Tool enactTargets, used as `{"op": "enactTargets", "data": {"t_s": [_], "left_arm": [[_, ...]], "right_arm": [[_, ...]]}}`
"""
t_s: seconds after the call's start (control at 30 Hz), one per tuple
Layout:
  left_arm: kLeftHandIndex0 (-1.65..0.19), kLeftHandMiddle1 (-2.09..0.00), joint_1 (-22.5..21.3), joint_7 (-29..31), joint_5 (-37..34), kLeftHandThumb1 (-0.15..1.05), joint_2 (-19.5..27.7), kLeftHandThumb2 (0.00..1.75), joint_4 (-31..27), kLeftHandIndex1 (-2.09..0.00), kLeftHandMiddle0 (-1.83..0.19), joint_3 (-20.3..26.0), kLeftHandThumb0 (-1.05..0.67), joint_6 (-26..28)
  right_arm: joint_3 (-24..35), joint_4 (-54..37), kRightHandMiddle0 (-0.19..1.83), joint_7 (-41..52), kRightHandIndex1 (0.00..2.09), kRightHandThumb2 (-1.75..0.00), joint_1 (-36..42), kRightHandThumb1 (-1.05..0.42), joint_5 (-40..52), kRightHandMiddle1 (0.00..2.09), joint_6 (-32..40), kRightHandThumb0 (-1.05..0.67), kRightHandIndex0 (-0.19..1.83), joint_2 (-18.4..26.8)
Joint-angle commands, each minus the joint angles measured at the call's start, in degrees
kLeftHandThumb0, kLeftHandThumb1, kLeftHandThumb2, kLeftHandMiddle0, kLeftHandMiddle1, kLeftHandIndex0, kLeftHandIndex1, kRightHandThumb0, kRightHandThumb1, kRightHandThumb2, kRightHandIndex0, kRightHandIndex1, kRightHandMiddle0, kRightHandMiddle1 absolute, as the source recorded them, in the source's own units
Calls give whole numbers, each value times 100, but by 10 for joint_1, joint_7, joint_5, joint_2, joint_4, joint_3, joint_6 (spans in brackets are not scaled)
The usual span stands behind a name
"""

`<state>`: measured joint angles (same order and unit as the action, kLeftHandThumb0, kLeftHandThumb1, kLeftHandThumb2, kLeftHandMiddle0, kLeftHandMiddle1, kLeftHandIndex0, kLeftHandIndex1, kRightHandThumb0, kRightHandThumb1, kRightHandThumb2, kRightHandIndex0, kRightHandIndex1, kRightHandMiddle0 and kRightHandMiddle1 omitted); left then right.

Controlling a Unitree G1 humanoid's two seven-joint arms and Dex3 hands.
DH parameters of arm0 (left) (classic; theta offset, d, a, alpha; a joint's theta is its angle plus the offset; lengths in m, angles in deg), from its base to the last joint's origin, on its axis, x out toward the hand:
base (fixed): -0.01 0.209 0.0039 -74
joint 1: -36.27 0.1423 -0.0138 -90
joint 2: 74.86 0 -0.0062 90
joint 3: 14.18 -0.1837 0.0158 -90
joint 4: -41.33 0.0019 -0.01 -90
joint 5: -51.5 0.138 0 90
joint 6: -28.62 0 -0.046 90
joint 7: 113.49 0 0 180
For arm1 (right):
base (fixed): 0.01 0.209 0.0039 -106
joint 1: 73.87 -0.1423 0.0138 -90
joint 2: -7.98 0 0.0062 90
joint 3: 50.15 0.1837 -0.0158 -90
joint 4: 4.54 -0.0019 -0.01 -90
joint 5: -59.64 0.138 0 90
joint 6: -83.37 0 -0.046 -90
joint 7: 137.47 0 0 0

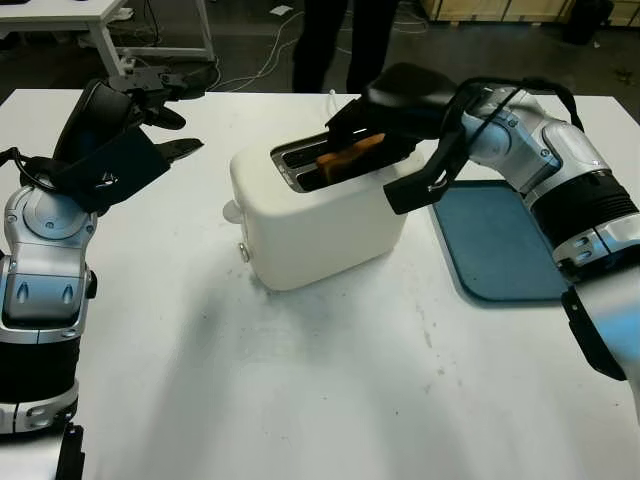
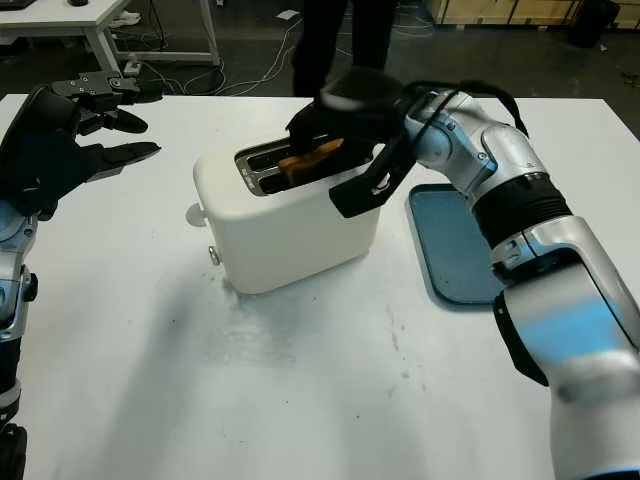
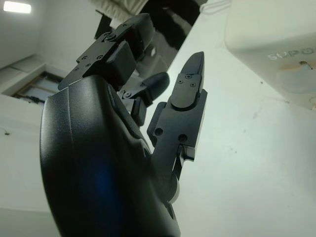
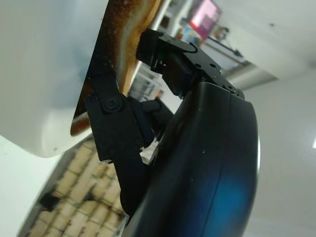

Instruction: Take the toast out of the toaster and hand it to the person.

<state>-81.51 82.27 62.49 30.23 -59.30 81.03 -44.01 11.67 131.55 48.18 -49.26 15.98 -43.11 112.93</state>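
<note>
A white toaster (image 1: 315, 225) stands in the middle of the table. A browned slice of toast (image 1: 352, 156) sticks up tilted out of its near slot. My right hand (image 1: 345, 138) reaches over the toaster from the right and is closing on the toast, with black fingers on both faces of the slice (image 4: 129, 34). My left hand (image 1: 185, 115) is raised above the table's left side, open, well apart from the toaster. A person in dark trousers (image 1: 335, 40) stands behind the far edge of the table.
A blue tray (image 1: 500, 250) lies flat on the white table (image 1: 300, 380), right of the toaster and under my right forearm. Beyond the far edge are another table (image 1: 90, 15) and cables on the floor.
</note>
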Motion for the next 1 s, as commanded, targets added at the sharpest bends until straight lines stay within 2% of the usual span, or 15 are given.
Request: {"op": "enactTargets", "data": {"t_s": [0.0, 0.13, 0.27, 0.4, 0.57, 0.77, 0.97], "left_arm": [[-59, -95, 3, -5, 0, 91, -2, 1, -2, -26, -36, 1, -11, -5], [-59, -95, 3, -1, -2, 92, 0, 1, -1, -26, -35, 2, -12, -5], [-58, -95, 2, -2, -4, 91, -2, 1, 2, -26, -35, 3, -14, -5], [-57, -95, 1, -4, -2, 91, -5, 1, -2, -27, -34, 2, -14, 7], [-58, -96, 3, -4, -2, 91, -5, 0, 3, -28, -35, 2, -12, -7], [-57, -97, 3, -1, -4, 92, -4, 1, -1, -28, -34, 2, -12, -2], [-57, -97, 2, -2, -1, 91, -3, 0, 3, -30, -35, 1, -13, -6]], "right_arm": [[-11, 5, 77, -61, 175, -21, 5, -92, -34, 174, -5, -49, 105, 4], [-7, 32, 78, -134, 175, -33, -4, -92, -45, 175, -17, -52, 107, 2], [2, 53, 76, -147, 175, -40, -24, -92, -39, 175, -7, -48, 106, 1], [8, 75, 73, -167, 175, -41, -45, -92, -43, 175, 11, -45, 101, 3], [27, 126, 74, -188, 175, -38, -67, -92, -22, 175, 6, -47, 101, -4], [76, 172, 70, -124, 175, -39, -83, -92, 60, 175, -28, -42, 97, -16], [115, 178, 68, -71, 175, -36, -89, -92, 130, 175, -31, -40, 95, -23]]}}
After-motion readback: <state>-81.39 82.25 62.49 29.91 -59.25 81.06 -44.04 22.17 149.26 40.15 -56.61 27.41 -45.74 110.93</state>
